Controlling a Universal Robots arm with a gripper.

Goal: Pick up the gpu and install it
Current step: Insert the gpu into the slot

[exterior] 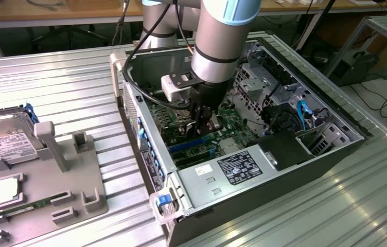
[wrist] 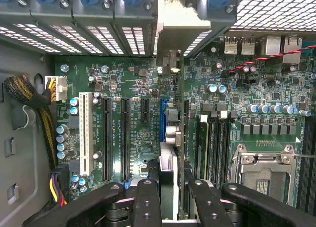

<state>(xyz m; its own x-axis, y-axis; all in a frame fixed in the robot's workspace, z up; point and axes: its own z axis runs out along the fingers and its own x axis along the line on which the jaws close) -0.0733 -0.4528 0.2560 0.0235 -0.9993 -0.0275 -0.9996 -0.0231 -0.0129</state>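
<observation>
The gpu [wrist: 169, 168] shows edge-on in the wrist view, a thin card running from between my fingers toward the case's rear wall. Its silver bracket [wrist: 174, 37] stands at the slotted rear panel. My gripper [wrist: 170, 205] is shut on the card, with one black finger [wrist: 148, 202] on each side. The card is just beside the blue slot [wrist: 163, 116] on the green motherboard [wrist: 256, 89]; it is not seated in it. In the exterior view my gripper [exterior: 204, 122] is down inside the open computer case [exterior: 331, 154], close above the board.
Black and white slots [wrist: 106, 138] lie beside the blue one, and cables [wrist: 34, 108] run along the case wall. A power supply [exterior: 238, 167] fills the case's near end. On the exterior view's left, a grey fixture [exterior: 63, 190] holds a hard drive [exterior: 4, 139] and a memory stick [exterior: 32, 205].
</observation>
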